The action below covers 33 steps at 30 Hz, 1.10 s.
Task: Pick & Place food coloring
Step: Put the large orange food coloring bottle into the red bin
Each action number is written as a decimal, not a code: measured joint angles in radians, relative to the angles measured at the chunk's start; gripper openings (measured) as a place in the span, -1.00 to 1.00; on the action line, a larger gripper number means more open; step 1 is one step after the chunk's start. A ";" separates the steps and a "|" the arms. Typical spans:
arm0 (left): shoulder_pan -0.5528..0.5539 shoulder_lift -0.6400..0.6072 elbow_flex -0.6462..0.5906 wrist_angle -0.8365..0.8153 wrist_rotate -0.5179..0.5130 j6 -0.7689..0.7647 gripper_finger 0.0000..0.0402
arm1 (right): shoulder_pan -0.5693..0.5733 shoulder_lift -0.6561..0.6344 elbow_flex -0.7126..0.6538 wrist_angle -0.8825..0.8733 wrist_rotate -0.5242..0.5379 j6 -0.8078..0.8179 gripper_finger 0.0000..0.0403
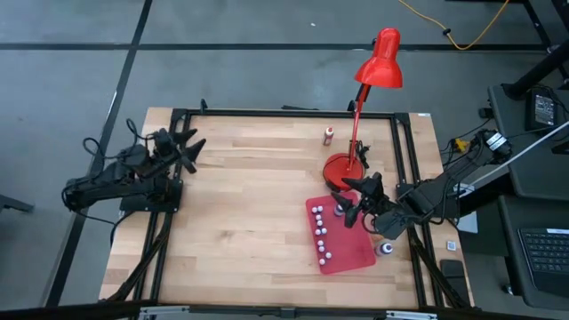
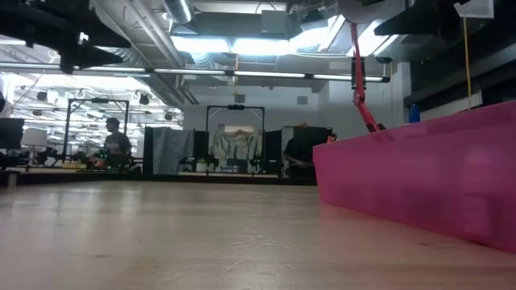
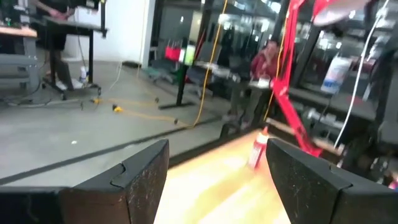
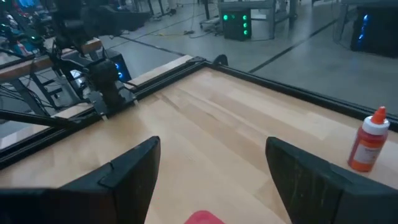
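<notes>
Several tiny whitish food coloring bottles (image 1: pixel 321 238) stand upright on a raised-sided red tray (image 1: pixel 354 249) at the table's right. A red-bodied bottle with a pale cap (image 1: pixel 329 133) (image 4: pixel 369 147) (image 3: pixel 258 149) stands alone on the wood near the far edge. Another small bottle (image 1: pixel 385 249) stands just off the tray's right side. My right gripper (image 1: pixel 348 203) (image 4: pixel 211 168) hovers open above the tray's far end, with nothing between its fingers. My left gripper (image 1: pixel 190 148) (image 3: pixel 217 168) is open and empty at the table's far left.
A red desk lamp stands with its round base (image 1: pixel 342 167) just beyond the tray, its arm and shade (image 1: pixel 380 60) leaning past the far edge. A black frame (image 1: pixel 284 112) runs around the table. Bare wood (image 1: pixel 249 204) lies between the arms.
</notes>
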 joint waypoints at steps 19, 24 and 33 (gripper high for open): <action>0.000 -0.003 -0.292 0.356 0.068 0.052 0.32 | 0.000 0.001 0.001 0.092 -0.048 -0.016 0.45; 0.001 -0.003 -0.317 0.388 0.045 0.055 0.32 | -0.041 0.008 0.001 0.160 -0.048 -0.128 0.45; 0.000 0.000 -0.317 0.388 -0.002 0.076 0.32 | -0.211 0.021 0.001 0.199 -0.134 -0.135 0.45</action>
